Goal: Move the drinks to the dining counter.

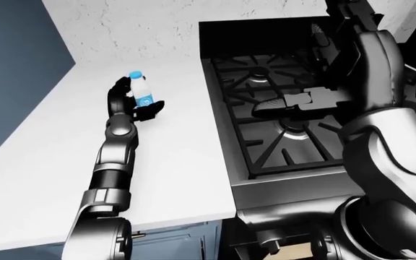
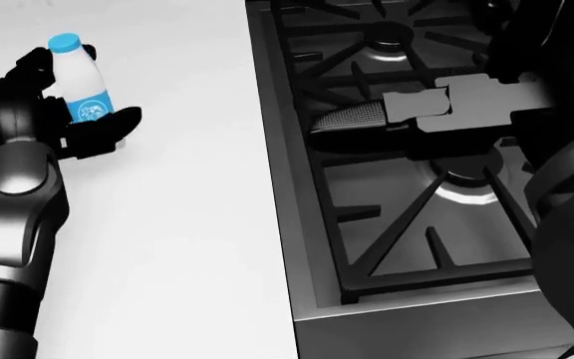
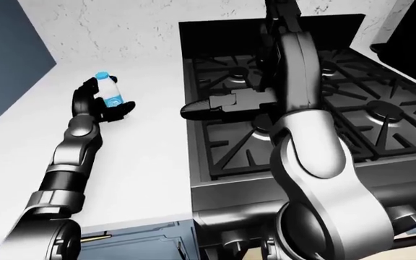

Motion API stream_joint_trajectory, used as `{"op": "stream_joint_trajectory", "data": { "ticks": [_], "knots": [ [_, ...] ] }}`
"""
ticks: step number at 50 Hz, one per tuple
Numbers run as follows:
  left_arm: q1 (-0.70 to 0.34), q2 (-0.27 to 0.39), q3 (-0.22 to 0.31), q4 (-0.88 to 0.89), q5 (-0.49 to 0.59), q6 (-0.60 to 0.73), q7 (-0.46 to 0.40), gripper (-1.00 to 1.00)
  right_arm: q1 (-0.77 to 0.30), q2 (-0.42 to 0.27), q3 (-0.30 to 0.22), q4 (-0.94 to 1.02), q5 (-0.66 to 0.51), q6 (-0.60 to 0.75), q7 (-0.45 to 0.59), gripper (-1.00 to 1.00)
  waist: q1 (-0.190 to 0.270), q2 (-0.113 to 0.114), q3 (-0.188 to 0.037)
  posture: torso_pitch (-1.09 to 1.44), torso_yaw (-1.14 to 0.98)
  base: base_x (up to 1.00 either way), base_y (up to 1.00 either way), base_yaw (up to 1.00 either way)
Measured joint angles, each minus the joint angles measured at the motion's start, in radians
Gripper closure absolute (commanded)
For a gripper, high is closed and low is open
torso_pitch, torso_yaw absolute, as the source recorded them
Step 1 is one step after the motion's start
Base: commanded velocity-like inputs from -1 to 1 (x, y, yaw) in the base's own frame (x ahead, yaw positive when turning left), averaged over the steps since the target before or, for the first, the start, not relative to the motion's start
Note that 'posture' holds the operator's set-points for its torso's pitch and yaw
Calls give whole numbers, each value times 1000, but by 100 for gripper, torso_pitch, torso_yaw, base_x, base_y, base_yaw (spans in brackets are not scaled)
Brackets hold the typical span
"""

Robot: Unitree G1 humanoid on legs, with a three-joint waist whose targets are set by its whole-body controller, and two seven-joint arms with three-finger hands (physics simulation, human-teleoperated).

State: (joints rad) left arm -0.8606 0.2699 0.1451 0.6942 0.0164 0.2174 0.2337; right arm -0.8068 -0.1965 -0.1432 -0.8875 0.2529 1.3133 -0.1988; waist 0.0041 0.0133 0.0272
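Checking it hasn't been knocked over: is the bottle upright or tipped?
Upright: the bottle stands on the white counter, blue cap on top, left hand around it.

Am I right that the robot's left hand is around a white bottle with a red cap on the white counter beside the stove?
Nearly: the cap is blue, not red. The head view shows the left hand around a white bottle with a blue cap, on the white counter beside the stove.
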Motion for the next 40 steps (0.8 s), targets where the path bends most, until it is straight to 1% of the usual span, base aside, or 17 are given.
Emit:
{"op": "stream_joint_trajectory", "data": {
  "ticks": [2, 5, 6, 7, 8, 9, 15, 22, 27, 33, 37, 38, 40],
  "knots": [
    [0, 1, -1, 0, -3, -4, 2, 40, -6, 0, -2, -2, -1, 6, 0, -100, 0, 0, 1, 0, 0, 0, 0, 0],
    [-1, -1, -1, -6, -8, -11, 4, 62, -18, 0, -3, -3, -2, 15, -1, -100, 0, -2, 1, 0, 0, 0, 0, 0],
    [0, -1, -3, -11, -8, -5, 5, 73, -21, -2, -3, -2, -1, 15, 0, -100, 0, -2, 2, 0, 0, 0, 0, 0],
    [2, -1, -3, -23, -8, 3, 6, 79, -23, -3, -4, 0, -1, 15, 2, -100, 0, -3, 2, 0, 0, 0, 0, 0],
    [5, -1, -4, -37, -7, 15, 6, 95, -24, -4, -5, 0, 0, 14, 3, -100, 0, -3, 2, 0, 0, 0, 0, 0],
    [10, -1, -6, -52, -6, 28, 4, 100, -25, -5, -6, 1, 0, 15, 4, -100, -1, -2, 2, 0, 0, 0, 0, 0],
    [51, -6, -12, -198, -2, 111, -17, 100, -33, -8, -16, -10, 2, 33, 5, -100, -1, 2, 4, 0, 0, 0, 0, 0],
    [98, -21, -19, -389, 5, 213, -47, 100, -29, -11, -16, -7, 5, 30, 6, -100, 0, 10, 2, 0, 0, 0, 0, 0],
    [143, -32, -25, -583, 9, 321, -82, 100, -28, -12, -17, -8, 5, 30, 4, -100, -2, 15, 2, 0, 0, 0, 0, 0],
    [202, -51, -41, -835, 24, 481, -147, 100, -34, -8, -21, -15, 8, 38, -1, -100, -4, 18, 3, 0, 0, 0, 0, 0],
    [228, -69, -44, -944, 35, 570, -183, 100, -33, -8, -16, -21, 11, 44, -5, -100, -3, 15, 6, 0, 0, -2, 0, 0],
    [233, -73, -44, -958, 38, 585, -188, 100, -32, -10, -13, -18, 11, 46, -4, -100, -2, 12, 3, 0, 0, -32, 0, 0],
    [232, -72, -40, -965, 41, 602, -197, 100, -34, -11, -8, -14, 9, 46, -3, -100, -5, 9, -11, 0, 0, -50, 0, 0]
  ]
}}
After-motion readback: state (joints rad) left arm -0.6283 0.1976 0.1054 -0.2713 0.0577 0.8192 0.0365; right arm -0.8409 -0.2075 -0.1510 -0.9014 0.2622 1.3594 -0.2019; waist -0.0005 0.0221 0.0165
